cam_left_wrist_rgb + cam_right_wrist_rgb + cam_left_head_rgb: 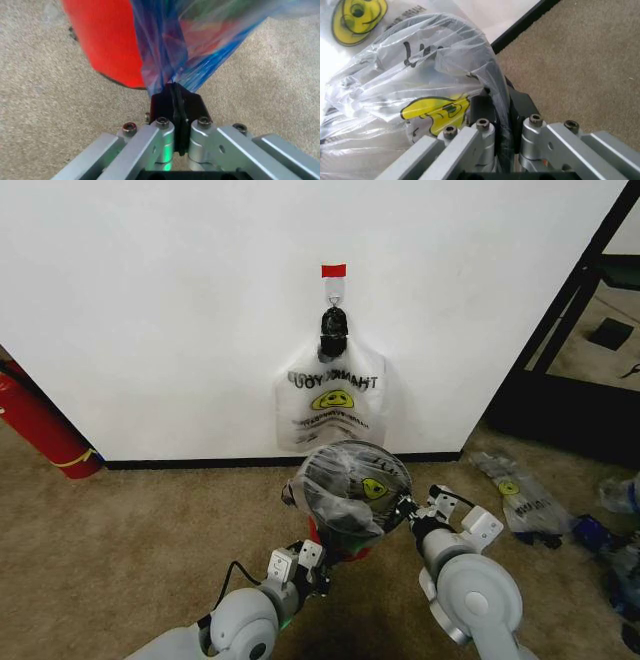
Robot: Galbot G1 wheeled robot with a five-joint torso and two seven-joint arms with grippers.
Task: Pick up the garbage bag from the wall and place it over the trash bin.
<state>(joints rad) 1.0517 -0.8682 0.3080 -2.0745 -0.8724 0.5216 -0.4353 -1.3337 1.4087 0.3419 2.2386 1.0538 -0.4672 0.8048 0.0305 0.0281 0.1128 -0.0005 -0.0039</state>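
The garbage bag, see-through with a yellow smiley, is draped over the top of the red trash bin, which stands on the carpet just in front of the wall. My left gripper is low at the bin's left side, shut on a bunch of the bag's blue film, with the bin's red side right behind it. At the bin's right side, up by the rim, my right gripper is shut on the bag's clear film beside the smiley.
A whitish "THANK YOU" bag hangs from the dark hook under a red tape strip. A red fire extinguisher leans at the left. Flat clear bags lie on the carpet at the right, near a dark door frame.
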